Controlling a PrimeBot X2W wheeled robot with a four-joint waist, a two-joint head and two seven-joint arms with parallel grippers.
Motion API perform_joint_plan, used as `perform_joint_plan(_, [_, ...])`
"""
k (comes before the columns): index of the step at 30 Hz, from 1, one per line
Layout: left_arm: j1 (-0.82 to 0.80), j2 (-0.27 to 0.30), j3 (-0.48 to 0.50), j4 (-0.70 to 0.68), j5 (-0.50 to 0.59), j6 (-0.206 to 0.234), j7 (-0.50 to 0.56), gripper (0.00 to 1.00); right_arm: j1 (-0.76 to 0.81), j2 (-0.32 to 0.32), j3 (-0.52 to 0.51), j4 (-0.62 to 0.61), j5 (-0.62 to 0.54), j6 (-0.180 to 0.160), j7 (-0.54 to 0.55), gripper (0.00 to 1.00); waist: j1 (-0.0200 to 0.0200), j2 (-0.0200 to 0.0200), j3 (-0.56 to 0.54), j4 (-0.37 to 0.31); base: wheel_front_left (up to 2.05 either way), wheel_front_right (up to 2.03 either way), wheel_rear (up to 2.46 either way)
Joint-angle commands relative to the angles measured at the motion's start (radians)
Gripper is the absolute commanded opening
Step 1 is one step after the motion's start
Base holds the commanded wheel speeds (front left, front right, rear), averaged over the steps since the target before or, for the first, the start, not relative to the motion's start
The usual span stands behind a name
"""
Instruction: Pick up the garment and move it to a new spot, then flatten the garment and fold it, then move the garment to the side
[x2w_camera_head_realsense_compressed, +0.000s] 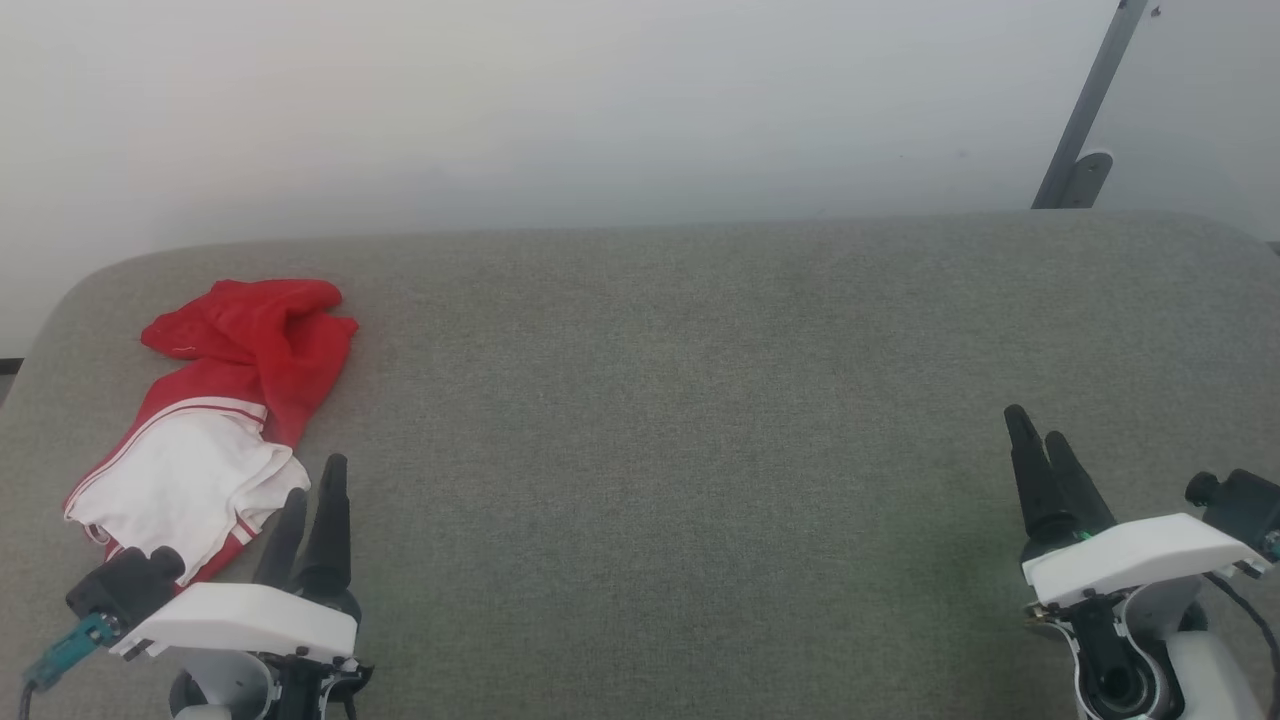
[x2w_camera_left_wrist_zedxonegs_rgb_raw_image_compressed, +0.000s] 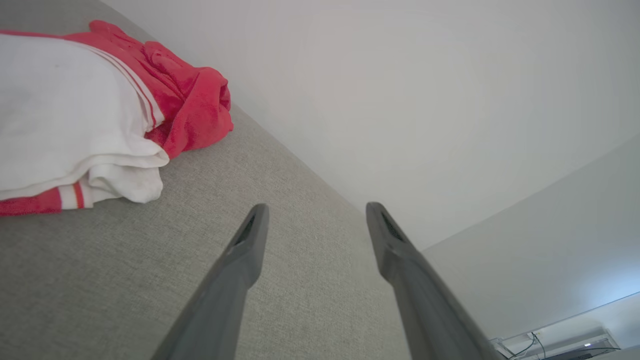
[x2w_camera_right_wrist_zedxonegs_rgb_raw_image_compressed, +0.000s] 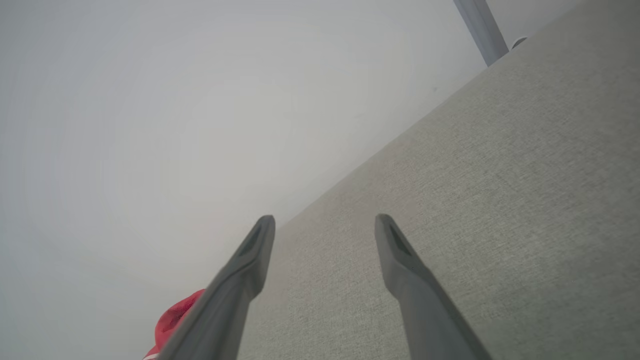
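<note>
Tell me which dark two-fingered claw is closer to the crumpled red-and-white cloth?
The left gripper: its long dark fingers end just beside the crumpled red-and-white garment, while the right gripper sits far across the grey fabric surface.

Head view looks forward and down across the grey bench (x2w_camera_head_realsense_compressed: 700, 400) to the white wall (x2w_camera_head_realsense_compressed: 500, 100). Both wrist views sit low and tilted, close over the bench, looking along the left hand (x2w_camera_left_wrist_zedxonegs_rgb_raw_image_compressed: 316, 207) and right hand (x2w_camera_right_wrist_zedxonegs_rgb_raw_image_compressed: 325, 219) toward that wall. All three share the garment (x2w_camera_head_realsense_compressed: 215, 420), nearest in the left wrist view.

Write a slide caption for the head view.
Crumpled red-and-white garment beside the open left tool; open right tool at far right.
</note>
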Motion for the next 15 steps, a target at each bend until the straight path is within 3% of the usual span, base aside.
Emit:
perform_joint_plan(1, [-0.009,0.012,-0.006,-0.02,0.046,0.007,-0.013,1.0,-0.03,-0.008,0.002,-0.009,-0.06,0.0,-0.014,1.0,0.0,0.0,0.0,0.0,0.0,0.0,0.0])
perform_joint_plan(15, [0.003,0.042,-0.042,-0.019,0.23,0.046,-0.056,1.0,-0.048,0.001,0.001,0.01,-0.305,0.0,-0.057,1.0,0.0,0.0,-0.004,-0.001,0.0,0.0,0.0])
